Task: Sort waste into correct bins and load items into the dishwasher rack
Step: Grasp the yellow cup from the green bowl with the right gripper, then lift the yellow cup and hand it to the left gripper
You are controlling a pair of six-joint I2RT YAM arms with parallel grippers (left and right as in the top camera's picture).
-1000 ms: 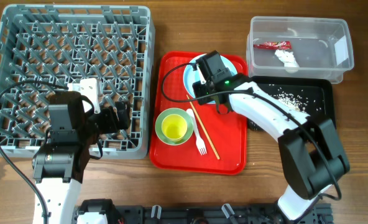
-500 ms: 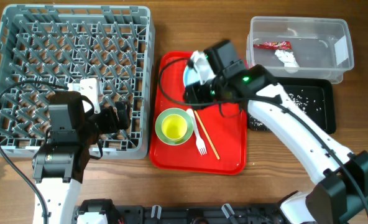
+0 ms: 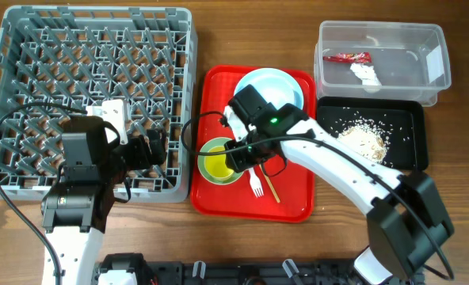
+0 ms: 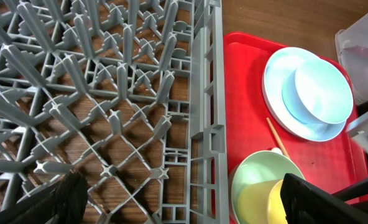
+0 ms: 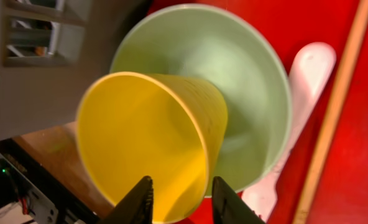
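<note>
From overhead, your right gripper [image 3: 238, 154] sits over the cup [image 3: 221, 165], which is in the green bowl [image 3: 202, 162] on the red tray [image 3: 290, 198]. The left gripper [image 3: 151, 149] hangs over the rack [image 3: 92, 47]. Left wrist cam: jaws spread wide, holding nothing. Right wrist cam: jaws partway apart, one finger [image 5: 139, 199] inside the cup and the other outside, not pinching its wall yet.

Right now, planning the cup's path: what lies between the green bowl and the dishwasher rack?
Only the raised edge of the red tray; the green bowl sits close to the wall of the dishwasher rack. Overhead and left wrist views show it.
</note>
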